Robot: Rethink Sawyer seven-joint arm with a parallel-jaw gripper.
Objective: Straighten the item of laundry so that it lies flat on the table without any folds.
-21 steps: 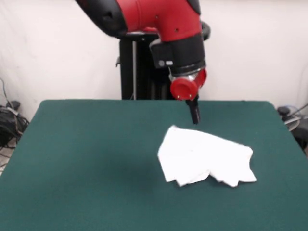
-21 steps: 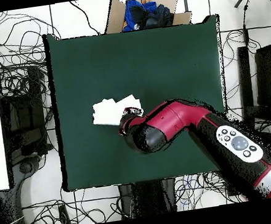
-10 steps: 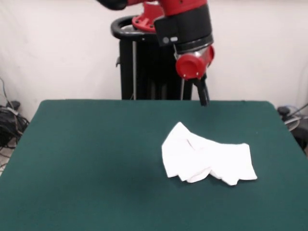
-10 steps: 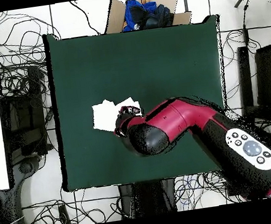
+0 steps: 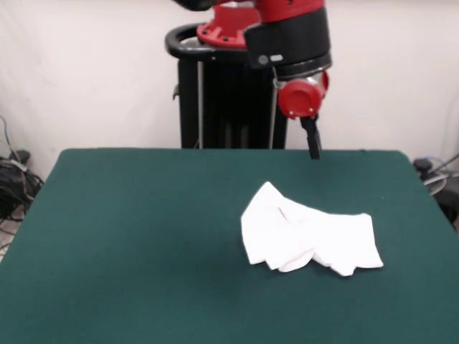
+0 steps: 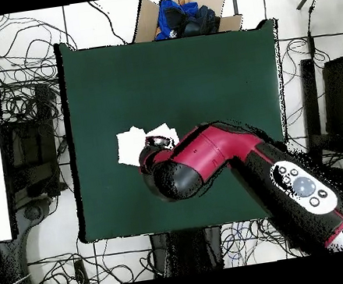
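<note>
Gripper (image 5: 313, 147): rises from just above the shirt's far edge to well clear of it, drifting right in the front view.
Item of laundry (image 5: 310, 239): far corner now peaked, folds rearranged, still crumpled.

No readable text, labels, brands or numbers in either view. The shirt (image 5: 308, 238) on the surface (image 5: 143, 236) shows only plain white cloth, no print legible. The black arm collar has a small pale sticker (image 5: 272, 59) at about 11 o'clock from the red wrist cap, too small to read. The arm's round button cluster (image 6: 303, 186) in the overhead view carries no legible markings.
</note>
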